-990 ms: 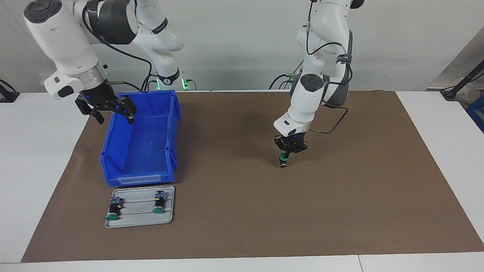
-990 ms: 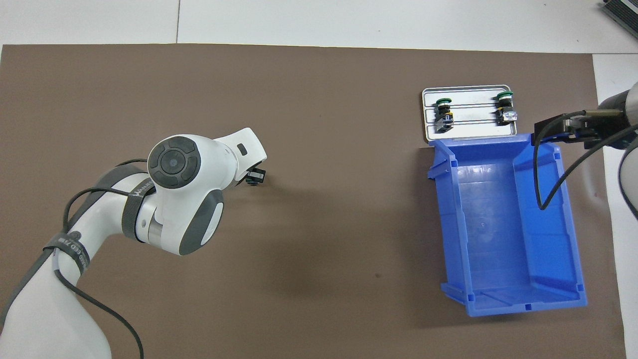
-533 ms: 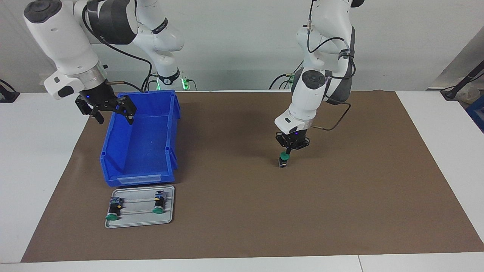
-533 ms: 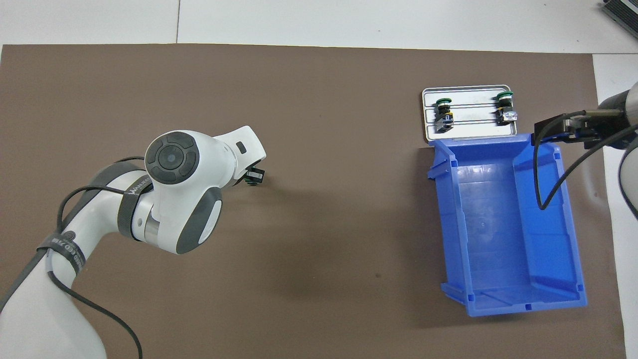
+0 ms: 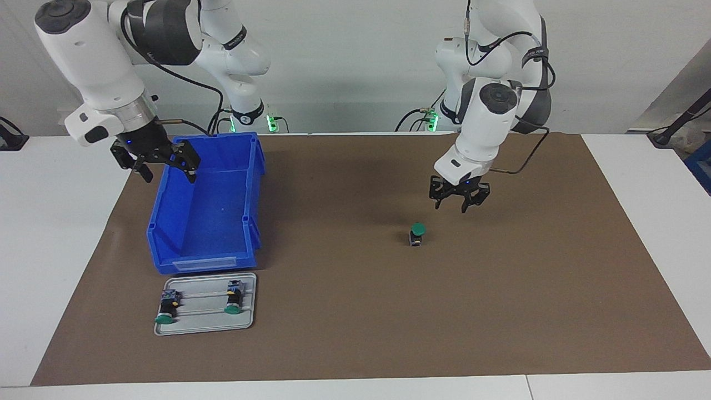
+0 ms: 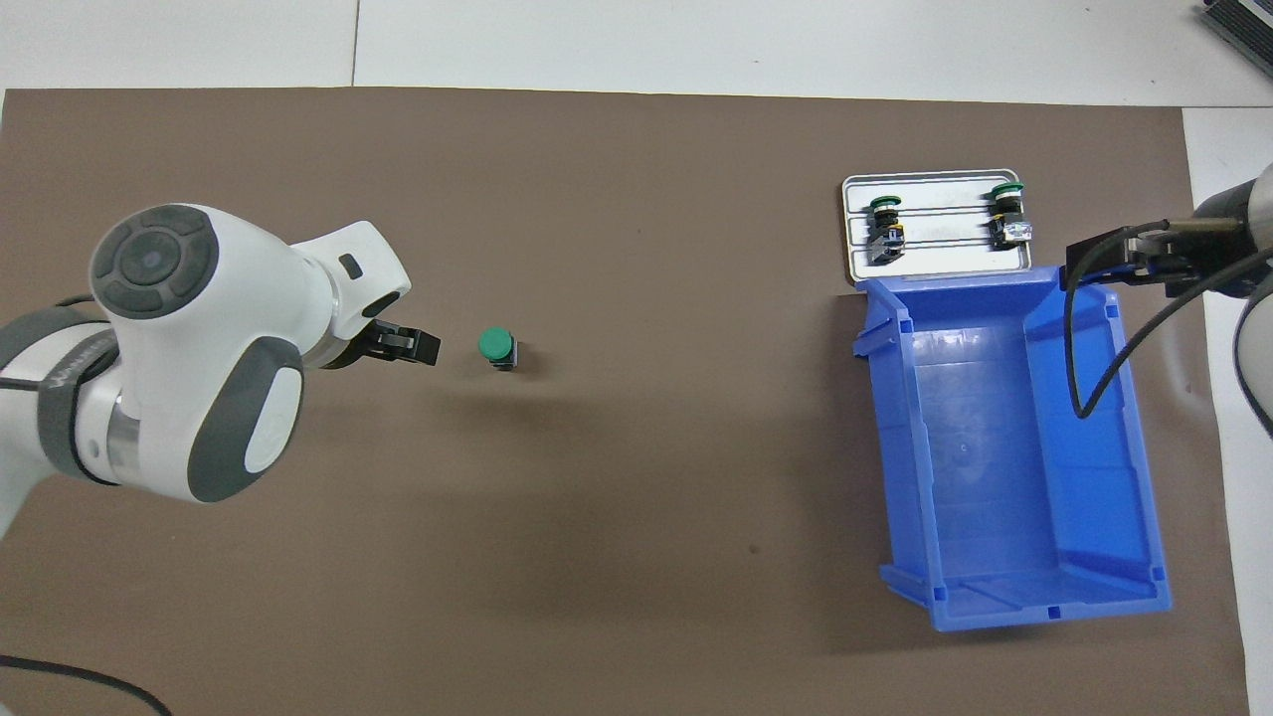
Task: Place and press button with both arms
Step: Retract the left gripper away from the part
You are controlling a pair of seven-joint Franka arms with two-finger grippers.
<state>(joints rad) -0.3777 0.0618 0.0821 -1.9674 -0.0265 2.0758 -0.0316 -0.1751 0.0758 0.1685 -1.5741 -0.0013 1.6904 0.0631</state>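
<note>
One green-capped button (image 5: 416, 234) (image 6: 495, 347) stands upright and alone on the brown mat (image 5: 355, 322), cap up. My left gripper (image 5: 456, 207) (image 6: 408, 346) hangs open in the air, clear of the button and off to the side of it toward the left arm's end of the table. It holds nothing. Over the rim of the blue bin (image 5: 254, 166) (image 6: 995, 447), at its corner far from the robots, my right gripper (image 5: 166, 170) (image 6: 1094, 262) waits open and empty.
A small metal tray (image 5: 205, 323) (image 6: 940, 261) lies against the bin's end farther from the robots. Two more green-capped buttons (image 5: 165, 307) (image 5: 233, 298) lie on their sides on it. The bin has nothing in it.
My left gripper was shut with its tips down on the button's cap. It has since opened, risen and drawn away toward the left arm's end. The button stays upright. The right arm is unmoved.
</note>
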